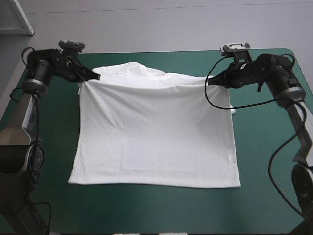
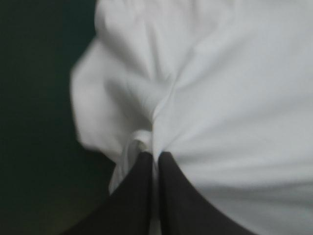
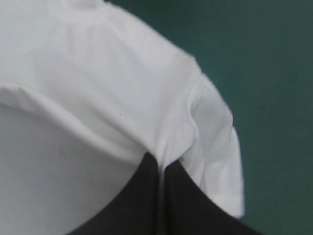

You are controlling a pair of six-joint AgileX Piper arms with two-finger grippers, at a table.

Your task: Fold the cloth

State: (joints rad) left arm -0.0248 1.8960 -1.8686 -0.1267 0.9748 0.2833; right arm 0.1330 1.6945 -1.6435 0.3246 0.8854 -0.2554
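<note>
The surface point(image 1: 146, 210) has a teal-green cover with rounded far corners, and the cover shows along the near edge and down both sides. A white T-shirt point(image 1: 156, 142) lies on it around the middle, its body spread smooth and its hem straight and flat toward the near edge. Toward the far edge the shoulder end is drawn into a taut line, with rumpled collar cloth lying behind it.
</note>
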